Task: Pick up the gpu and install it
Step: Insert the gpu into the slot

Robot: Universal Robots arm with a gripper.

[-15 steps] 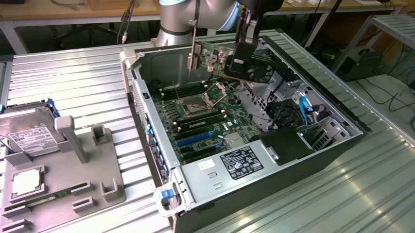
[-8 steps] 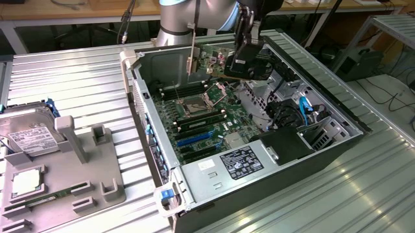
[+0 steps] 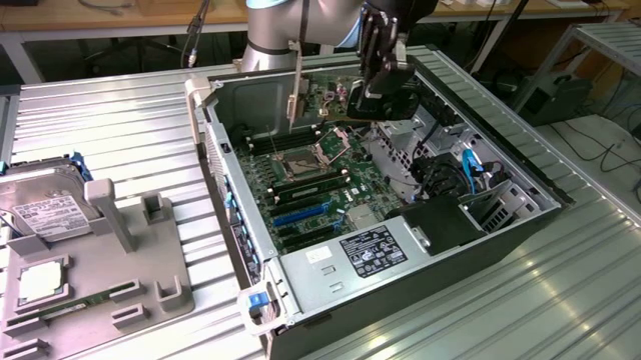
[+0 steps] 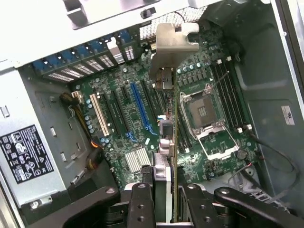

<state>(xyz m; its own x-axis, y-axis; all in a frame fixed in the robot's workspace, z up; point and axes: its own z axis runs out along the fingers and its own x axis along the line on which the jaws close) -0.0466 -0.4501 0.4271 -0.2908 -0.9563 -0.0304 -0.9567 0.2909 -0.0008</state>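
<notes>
in the exterior view the silver-grey robot arm (image 3: 272, 30) reaches in from the far side and bends over the open grey and black computer case (image 3: 501, 139). its black gripper (image 3: 373, 96) points down and is clamped on the gpu (image 3: 326, 94), a thin flat dark card with a long silver metal bracket (image 3: 293, 97) at one end. the gpu hangs on its edge above the far part of the green motherboard (image 3: 320, 184) and does not touch it. the bracket is toward the exterior view's left. a boxy silver hard drive with a white label (image 3: 45, 206) stands in a grey plastic holder (image 3: 110, 285) on the ribbed metal table (image 3: 120, 120), well apart from the case.

in the wrist view the two black fingers (image 4: 142, 204) press the gpu (image 4: 175, 142) from both sides. the card is seen edge-on, with the bracket (image 4: 173, 40) at its far end. under it lie the motherboard (image 4: 114, 142), a long blue slot (image 4: 140, 107) and the square metal processor socket (image 4: 204, 114).
</notes>
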